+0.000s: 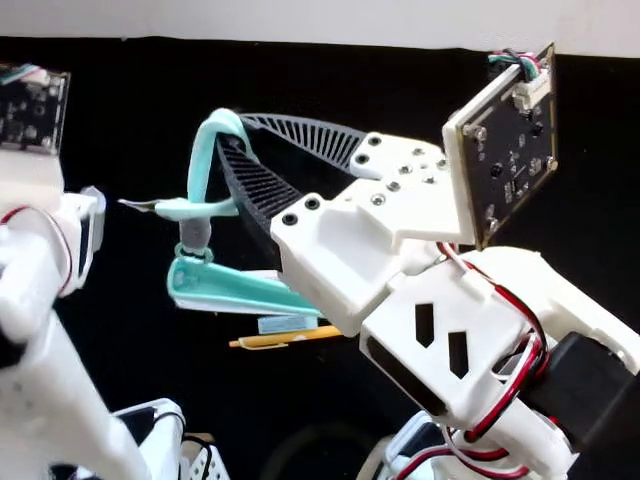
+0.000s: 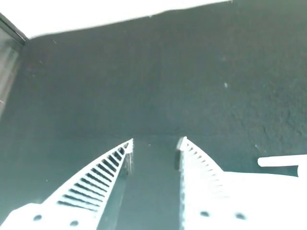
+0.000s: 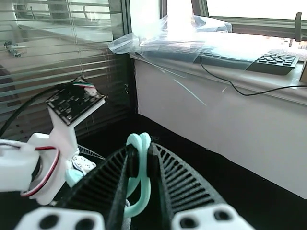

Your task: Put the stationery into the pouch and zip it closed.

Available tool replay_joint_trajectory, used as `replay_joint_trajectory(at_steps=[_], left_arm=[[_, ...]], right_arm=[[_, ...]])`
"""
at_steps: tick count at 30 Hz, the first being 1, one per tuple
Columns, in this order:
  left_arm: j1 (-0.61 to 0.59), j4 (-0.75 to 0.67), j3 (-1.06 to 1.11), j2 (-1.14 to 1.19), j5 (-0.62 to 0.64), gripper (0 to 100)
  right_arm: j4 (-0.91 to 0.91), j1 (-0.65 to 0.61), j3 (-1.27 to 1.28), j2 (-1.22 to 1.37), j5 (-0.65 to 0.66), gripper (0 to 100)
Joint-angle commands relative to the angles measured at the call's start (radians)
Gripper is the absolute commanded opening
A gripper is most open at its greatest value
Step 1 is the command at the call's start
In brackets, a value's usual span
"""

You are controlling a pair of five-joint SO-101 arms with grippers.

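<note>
High view shows the right gripper raised above the table, with its 2 black ribbed fingers pressed together on the teal strap of the pouch. The pouch hangs below the strap and tilts a little, so I think the arm carries it by the strap to bring it to a better place or to turn its mouth into reach. The right wrist view confirms the pinch: the strap passes between both fingers and makes a loop over their tips.

A yellow pen shows just under the pouch. I cannot tell if it sticks out of the pouch or lies on the table below it. I also cannot see the zipper well enough to say if it is open.

In the left wrist view the left gripper hovers over the dark table with its 2 fingers spread apart and nothing between them. It looks ready to help, perhaps to hold the pouch steady or to take a piece of stationery. A white bar shows near it, but I cannot say what it is.

By my judgement the task is at an early or middle step, because the pouch hangs in the air and is not yet zipped.
</note>
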Motion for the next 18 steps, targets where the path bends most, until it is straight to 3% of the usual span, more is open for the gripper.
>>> replay_joint_trajectory(at_steps=[1, 8, 18], left_arm=[[0.012, 0.011, -0.021, -0.104, 0.005, 17], [0.016, 0.009, 0.116, -0.243, 0.003, 17], [0.018, 0.009, 0.077, -0.255, 0.003, 17]], right_arm=[[-0.059, -0.01, 0.005, 0.015, -0.012, 0.8], [-0.088, -0.012, -0.005, 0.133, -0.015, 0.8], [-0.108, -0.012, -0.005, 0.156, -0.015, 0.8]])
